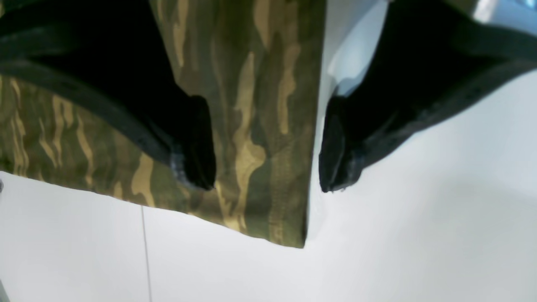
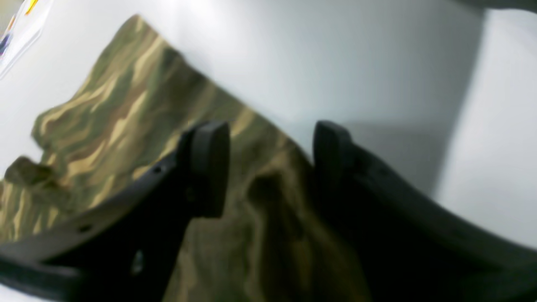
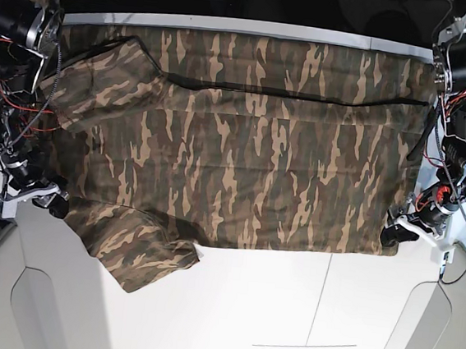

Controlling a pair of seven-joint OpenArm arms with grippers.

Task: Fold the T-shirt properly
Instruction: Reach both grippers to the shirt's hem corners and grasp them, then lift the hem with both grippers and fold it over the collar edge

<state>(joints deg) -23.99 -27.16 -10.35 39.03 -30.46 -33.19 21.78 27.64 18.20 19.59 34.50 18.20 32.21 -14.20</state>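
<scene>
1. Left gripper (image 1: 267, 184) stands with its two dark fingers spread wide. They straddle the straight hem of the T-shirt (image 1: 251, 126) near its lower corner and pinch nothing: one finger is over cloth, the other over the bare white table (image 1: 419, 235).
2. Right gripper (image 2: 270, 167) is likewise parted. One fingertip (image 2: 209, 163) hovers over camouflage fabric and the other sits at the cloth's border. Blur hides whether either touches.
3. Only the base view shows the whole T-shirt (image 3: 243, 151). It is spread flat across the table (image 3: 287, 303), reaching the far edge, with the near sleeve (image 3: 135, 252) crumpled toward the front.
4. Both grippers (image 3: 399, 230) (image 3: 49, 198) sit at the shirt's near corners.
5. Bare white surface lies open along the near side, in front of the shirt's side edge.
</scene>
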